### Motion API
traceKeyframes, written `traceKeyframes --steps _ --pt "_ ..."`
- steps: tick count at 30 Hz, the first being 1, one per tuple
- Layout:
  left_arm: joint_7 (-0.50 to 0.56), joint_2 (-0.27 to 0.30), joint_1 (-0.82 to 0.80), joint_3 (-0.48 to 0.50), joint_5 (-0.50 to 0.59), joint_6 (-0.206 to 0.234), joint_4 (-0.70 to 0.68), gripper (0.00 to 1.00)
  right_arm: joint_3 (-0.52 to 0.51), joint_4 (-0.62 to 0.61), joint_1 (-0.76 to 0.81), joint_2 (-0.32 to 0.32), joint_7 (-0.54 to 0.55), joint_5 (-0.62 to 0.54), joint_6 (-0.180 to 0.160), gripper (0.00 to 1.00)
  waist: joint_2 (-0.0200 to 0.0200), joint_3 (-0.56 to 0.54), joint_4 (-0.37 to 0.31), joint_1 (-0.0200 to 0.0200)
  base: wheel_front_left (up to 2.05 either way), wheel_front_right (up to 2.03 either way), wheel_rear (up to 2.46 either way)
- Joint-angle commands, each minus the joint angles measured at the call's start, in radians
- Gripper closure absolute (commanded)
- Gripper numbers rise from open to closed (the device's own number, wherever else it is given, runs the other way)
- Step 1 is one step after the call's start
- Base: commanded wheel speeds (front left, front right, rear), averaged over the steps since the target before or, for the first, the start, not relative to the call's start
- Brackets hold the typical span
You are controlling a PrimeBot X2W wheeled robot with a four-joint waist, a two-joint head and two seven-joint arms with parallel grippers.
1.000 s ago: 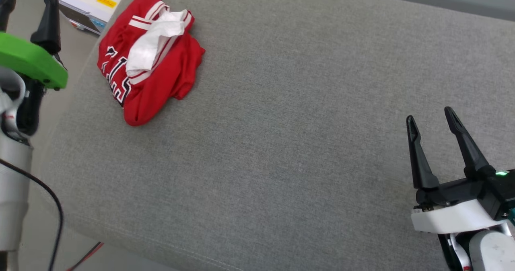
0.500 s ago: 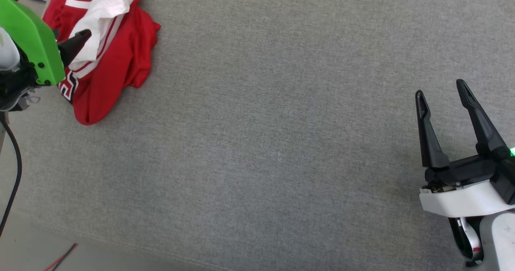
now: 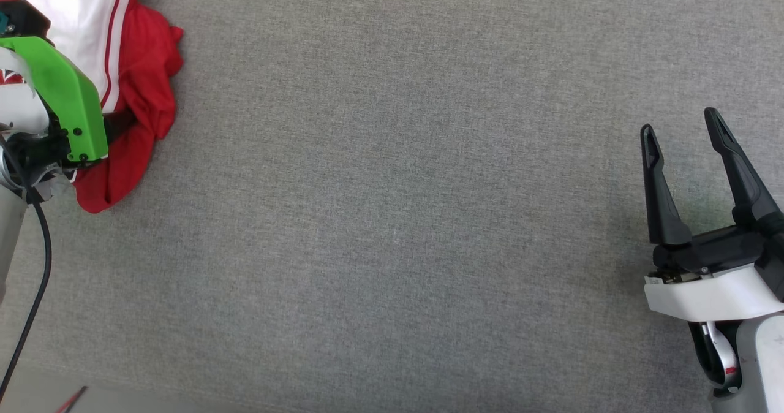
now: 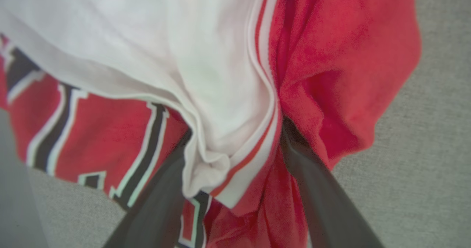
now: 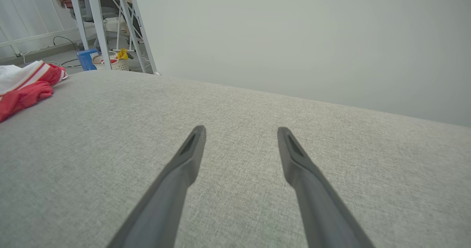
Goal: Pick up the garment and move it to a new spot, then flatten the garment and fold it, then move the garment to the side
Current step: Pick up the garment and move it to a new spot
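Well, nearest us our right gripper (image 3: 681,122) hovers above the near right part of the grey upholstered surface (image 3: 392,217), its fingers (image 5: 184,167) spread and empty. Farther off, at that surface's far left part, the red jersey shirt (image 3: 147,76) lies crumpled, and our left gripper (image 4: 235,130) straddles its white striped-trim sleeve (image 4: 206,56) fold, fingers wide apart, not yet pinching. We should close on several layers together, firmly, lest only the sleeve lift.
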Motion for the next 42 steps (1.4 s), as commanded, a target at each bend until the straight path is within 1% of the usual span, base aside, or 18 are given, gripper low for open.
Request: traceKeyframes --steps 1,2,5,8,11,14,19,22,24,28,29,33,37,42 --pt "0.003 -0.044 0.031 -0.037 -0.007 -0.003 0.018 0.00 -0.004 0.001 -0.012 -0.003 -0.009 0.006 -0.001 0.00 -0.0002 -0.004 0.004 0.0000 0.00 0.00 0.00" --pt "-0.007 -0.046 0.028 -0.048 -0.007 -0.003 0.016 1.00 -0.007 0.003 -0.010 -0.003 -0.009 0.007 -0.001 0.00 -0.0002 -0.009 0.006 0.0000 0.00 0.00 0.00" --pt "-0.071 -0.035 0.012 -0.073 0.008 -0.003 0.003 1.00 -0.011 0.008 -0.005 -0.003 -0.009 0.011 -0.001 0.00 -0.0002 -0.033 0.015 0.0000 0.00 0.00 0.00" --pt "-0.163 -0.008 -0.015 -0.105 0.044 -0.003 -0.021 1.00 -0.009 0.016 0.004 0.004 -0.009 0.017 -0.001 0.00 -0.0002 -0.075 0.022 0.0000 0.00 0.00 0.00" --pt "-0.234 0.011 -0.037 -0.133 0.063 -0.003 -0.046 1.00 -0.008 0.028 0.022 0.017 -0.009 0.024 -0.001 0.00 -0.0002 -0.128 0.029 0.0000 0.00 0.00 0.00" --pt "-0.290 0.037 -0.061 -0.168 0.078 -0.003 -0.100 1.00 -0.007 0.035 0.040 0.035 -0.009 0.029 -0.001 0.00 -0.0002 -0.174 0.032 0.0000 0.00 0.00 0.00" --pt "-0.331 0.070 -0.083 -0.262 0.108 -0.003 -0.228 1.00 -0.013 0.047 0.066 0.060 -0.009 0.037 -0.001 0.00 -0.0002 -0.241 0.027 0.0000 0.00 0.00 0.00" --pt "-0.342 0.072 -0.088 -0.315 0.121 -0.003 -0.307 1.00 -0.018 0.051 0.081 0.074 -0.009 0.041 -0.001 0.00 -0.0002 -0.273 0.017 0.0000 0.00 0.00 0.00" --pt "-0.346 0.062 -0.089 -0.349 0.131 -0.003 -0.356 1.00 -0.019 0.052 0.089 0.082 -0.009 0.043 -0.001 0.00 -0.0002 -0.287 0.005 0.0000 0.00 0.00 0.00" --pt "-0.355 0.014 -0.085 -0.412 0.152 -0.003 -0.436 1.00 -0.022 0.051 0.093 0.098 -0.009 0.046 -0.001 0.00 -0.0002 -0.302 -0.033 0.0000 0.00 0.00 0.00" --pt "-0.358 -0.023 -0.087 -0.445 0.167 -0.003 -0.461 1.00 -0.023 0.050 0.092 0.105 -0.009 0.048 -0.001 0.00 -0.0002 -0.301 -0.055 0.0000 0.00 0.00 0.00" --pt "-0.382 -0.113 -0.101 -0.502 0.180 -0.003 -0.479 1.00 -0.023 0.048 0.084 0.114 -0.009 0.051 -0.001 0.00 -0.0002 -0.284 -0.106 0.0000 0.00 0.00 0.00" --pt "-0.429 -0.228 -0.137 -0.543 0.187 -0.003 -0.439 1.00 -0.027 0.044 0.070 0.121 -0.009 0.053 -0.001 0.00 -0.0002 -0.254 -0.163 0.0000 0.00 0.00 0.00" --pt "-0.501 -0.380 -0.176 -0.607 0.215 -0.003 -0.329 1.00 -0.046 0.038 0.055 0.127 -0.009 0.055 -0.001 0.00 -0.0002 -0.212 -0.228 0.0000 0.00 0.00 0.00"
